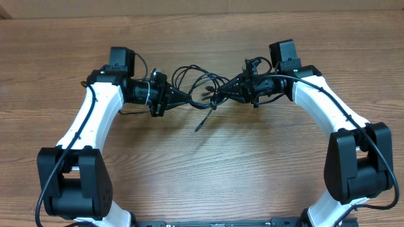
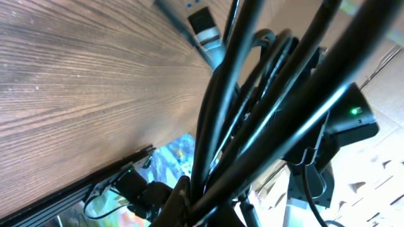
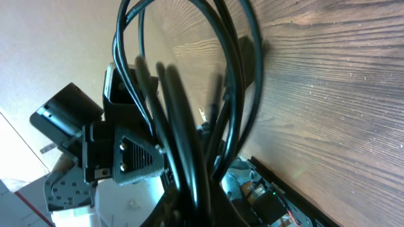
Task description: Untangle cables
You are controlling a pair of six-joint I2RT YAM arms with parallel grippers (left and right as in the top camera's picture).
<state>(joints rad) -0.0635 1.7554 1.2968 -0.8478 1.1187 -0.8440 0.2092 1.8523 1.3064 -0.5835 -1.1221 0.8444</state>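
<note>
**Two robot arms hold a cable tangle between them above a table**

Overhead view: a wood-grain brown table (image 1: 202, 170) fills the frame. Two white and black arms reach up from the 6 o'clock edge and bend inward. A bundle of thin black flexible cables (image 1: 201, 83) sits just above centre, looped loosely between the arms. The left fingers (image 1: 178, 98) point toward 3 o'clock and are pressed together on the tangle's 9 o'clock side. The right fingers (image 1: 230, 91) point toward 9 o'clock and are pinched on its 3 o'clock side. One loose strand trails toward 6 o'clock and ends in a small dark plug (image 1: 197, 128) near the table.

Left wrist view: several cables (image 2: 221, 126) rise from 6 o'clock, where they converge tightly, and fan out toward 1 o'clock. The table (image 2: 76, 94) shows at 9 o'clock. The fingers themselves are mostly hidden.

Right wrist view: glossy cables (image 3: 183, 126) gather at 6 o'clock and arch up to 12 o'clock. The table (image 3: 334, 94) lies at 3 o'clock.
</note>
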